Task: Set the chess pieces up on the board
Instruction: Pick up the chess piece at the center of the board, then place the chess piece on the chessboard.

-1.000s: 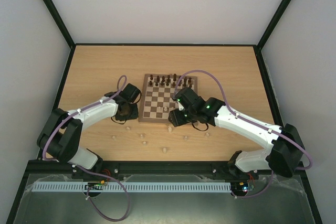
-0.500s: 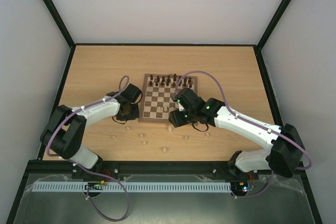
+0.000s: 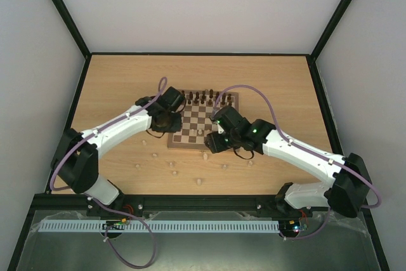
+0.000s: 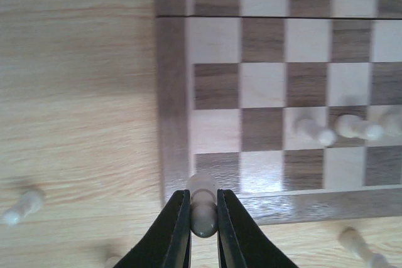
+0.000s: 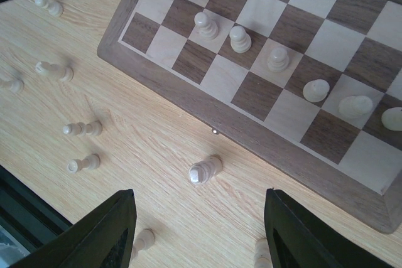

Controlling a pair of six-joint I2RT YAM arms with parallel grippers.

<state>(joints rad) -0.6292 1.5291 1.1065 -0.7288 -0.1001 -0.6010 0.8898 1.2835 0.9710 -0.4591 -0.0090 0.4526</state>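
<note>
The board (image 3: 172,145) lies mid-table, with dark chess pieces (image 3: 200,98) along its far rows and several pale ones (image 5: 239,39) near its front edge. My left gripper (image 4: 203,198) is shut on a pale piece (image 4: 203,213), held just above the board's (image 4: 264,80) near-left corner border. In the top view this gripper (image 3: 165,125) is at the board's left edge. My right gripper (image 5: 200,194) is open above the table just in front of the board (image 5: 207,108), over a pale piece (image 5: 204,169) standing there. In the top view the right gripper (image 3: 214,145) is at the front edge.
Loose pale pieces (image 3: 171,164) are scattered on the light-wood tabletop (image 3: 114,80) in front of the board, all standing upright (image 5: 83,128). More are left of the board (image 4: 22,205). Black frame rails edge the table.
My left gripper has shut on a pale piece and carried it from the table left of the board up to the board's left edge. The right arm has stayed still.
</note>
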